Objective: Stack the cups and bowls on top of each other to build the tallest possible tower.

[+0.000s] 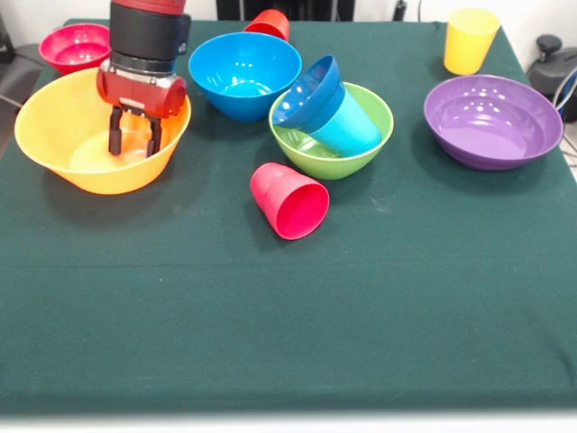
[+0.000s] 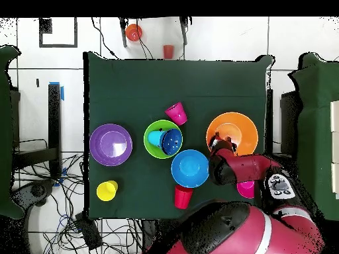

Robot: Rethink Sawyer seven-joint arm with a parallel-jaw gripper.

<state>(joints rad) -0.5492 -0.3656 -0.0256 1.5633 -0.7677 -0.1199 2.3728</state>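
Observation:
My gripper [image 1: 134, 149] hangs open and empty inside the huge orange-yellow bowl [image 1: 63, 153], on the side toward the medium blue bowl [image 1: 243, 72]. In the overhead view the gripper [image 2: 217, 141] is at that bowl's [image 2: 238, 129] left rim. The green bowl [image 1: 379, 113] holds the light blue cup [image 1: 356, 126] on its side, with the small dark blue bowl [image 1: 311, 90] tilted over its end. One red cup [image 1: 290, 200] lies on its side in front of the green bowl. A second red cup [image 1: 269, 23] lies on its side behind the blue bowl. No stack stands upright.
The small red bowl [image 1: 74, 45] sits at the far left corner behind the orange-yellow bowl. The purple bowl [image 1: 494, 120] and the yellow cup [image 1: 471, 41] are at the right side. The table is covered in green cloth [image 1: 288, 316]. Cables lie on the floor beside the table [image 2: 59, 218].

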